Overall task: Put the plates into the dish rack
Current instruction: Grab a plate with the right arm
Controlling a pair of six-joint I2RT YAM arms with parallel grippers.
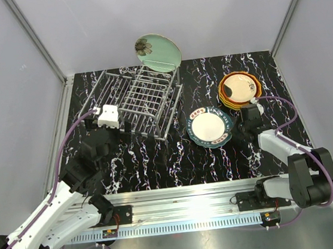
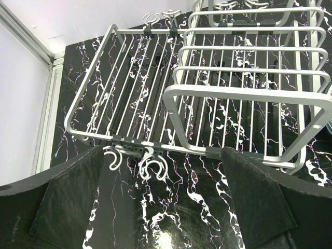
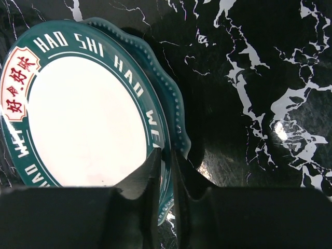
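The silver wire dish rack (image 1: pixel 133 98) stands at the back left; a mint green plate (image 1: pixel 158 52) stands upright at its far end. A cream-centred plate with a teal rim (image 1: pixel 210 127) lies on a dark teal plate (image 1: pixel 228 136) in the middle. My right gripper (image 1: pixel 239 129) is shut on the cream-centred plate's right rim. In the right wrist view the gripper (image 3: pixel 166 153) pinches that plate (image 3: pixel 88 119), with the dark teal plate (image 3: pixel 176 104) below. A stack of red-orange and dotted plates (image 1: pixel 239 89) lies at the back right. My left gripper (image 1: pixel 108 130) is open and empty before the rack (image 2: pixel 207 93).
White hooks (image 2: pixel 150 166) hang off the rack's near bar, just ahead of my left fingers (image 2: pixel 62 202). Grey walls with metal corner posts enclose the black marbled table (image 1: pixel 177 165) on three sides. A metal rail runs along the near edge.
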